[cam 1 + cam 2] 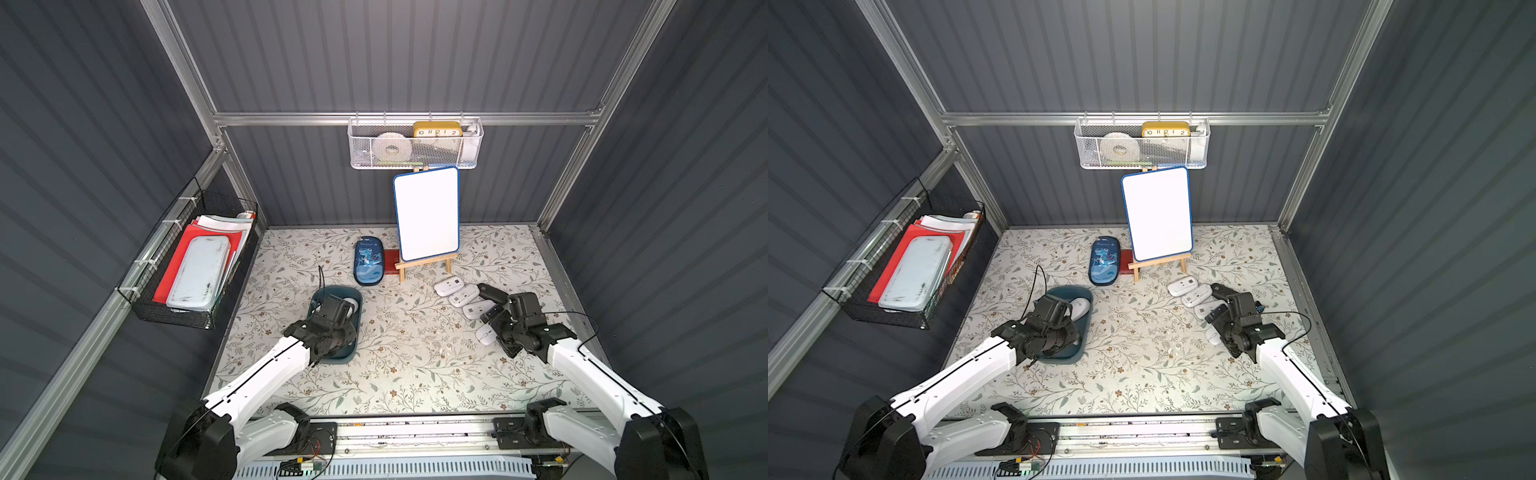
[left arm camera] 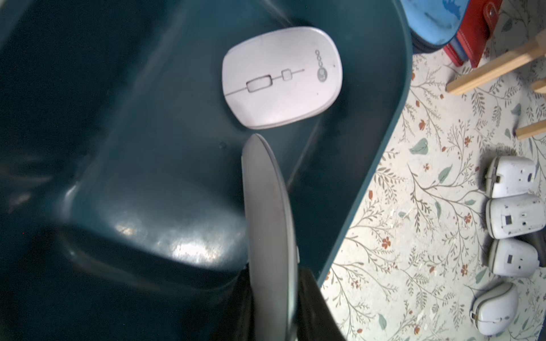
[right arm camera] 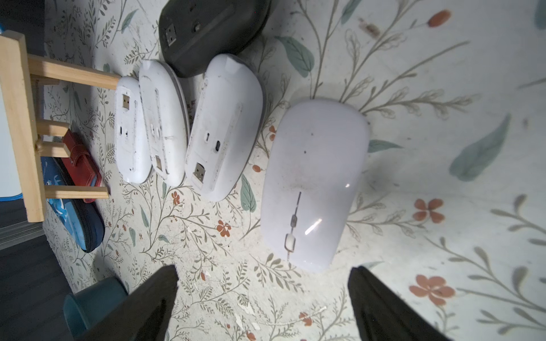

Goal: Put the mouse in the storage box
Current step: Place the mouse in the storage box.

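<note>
- Left wrist: mouse (image 2: 269, 230) is clamped edge-on between the left fingers (image 2: 317, 310), over the inside of the storage box (image 2: 147, 147). Can't tell if it touches the box floor.
- Second mouse (image 2: 282, 78) lies flat in the box, buttons up, near the far wall; also seen in a top view (image 1: 1080, 308).
- Box sits on the worktop (image 1: 415, 353), left of centre, with the left arm over it.
- Right wrist: right fingers (image 3: 141, 307) are apart with nothing between them. White mouse (image 3: 313, 183) lies buttons up on the worktop, just ahead of the tips.
- Beside it is a row of three white mice (image 3: 164, 121), undersides up, with a black mouse (image 3: 206, 32) behind the row.
- Pencil case (image 1: 369, 262) and whiteboard easel (image 1: 427, 214) are at the back.
</note>
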You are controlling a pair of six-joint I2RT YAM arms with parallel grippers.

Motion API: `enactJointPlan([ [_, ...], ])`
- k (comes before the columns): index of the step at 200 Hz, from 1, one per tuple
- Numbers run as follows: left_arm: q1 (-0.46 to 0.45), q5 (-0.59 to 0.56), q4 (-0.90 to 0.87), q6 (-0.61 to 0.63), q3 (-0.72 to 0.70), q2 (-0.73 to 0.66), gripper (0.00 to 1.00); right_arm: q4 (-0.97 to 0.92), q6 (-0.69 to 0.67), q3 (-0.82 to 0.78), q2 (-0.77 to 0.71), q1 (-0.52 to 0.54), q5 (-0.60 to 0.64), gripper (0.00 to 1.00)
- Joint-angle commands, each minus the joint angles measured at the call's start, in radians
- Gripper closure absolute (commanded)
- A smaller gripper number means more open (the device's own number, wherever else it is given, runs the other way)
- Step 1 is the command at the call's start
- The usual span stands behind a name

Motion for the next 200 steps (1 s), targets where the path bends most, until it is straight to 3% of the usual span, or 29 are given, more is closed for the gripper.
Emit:
enactJointPlan([
  [1,0.062,0.046,0.078,0.083,0.010,0.025,1.00,-0.002,-0.021,-0.020,0.009,-0.016,-0.015,0.06],
  [26,0.162,0.186,0.199,0.143,-0.038,0.056,1.00,0.000,-0.024,-0.028,0.000,-0.031,-0.030,0.06],
  [81,0.225,0.166,0.203,0.159,-0.041,0.019,1.00,0.001,-0.036,-0.039,-0.003,-0.055,-0.045,0.06],
  [115,0.225,0.260,0.339,-0.029,-0.161,-0.067,1.00,0.026,-0.025,-0.049,0.003,-0.059,-0.055,0.06],
  [142,0.224,0.152,0.378,-0.203,-0.250,-0.183,1.00,0.039,-0.018,-0.048,0.024,-0.060,-0.100,0.07],
  [168,0.225,0.059,0.350,-0.256,-0.251,-0.232,1.00,0.028,-0.030,-0.043,0.037,-0.064,-0.119,0.07],
  [181,0.225,0.060,0.378,-0.277,-0.254,-0.216,0.83,0.030,-0.028,-0.045,0.034,-0.066,-0.115,0.07],
  [200,0.225,0.092,0.410,-0.304,-0.245,-0.158,0.81,0.035,-0.023,-0.045,0.031,-0.072,-0.117,0.07],
])
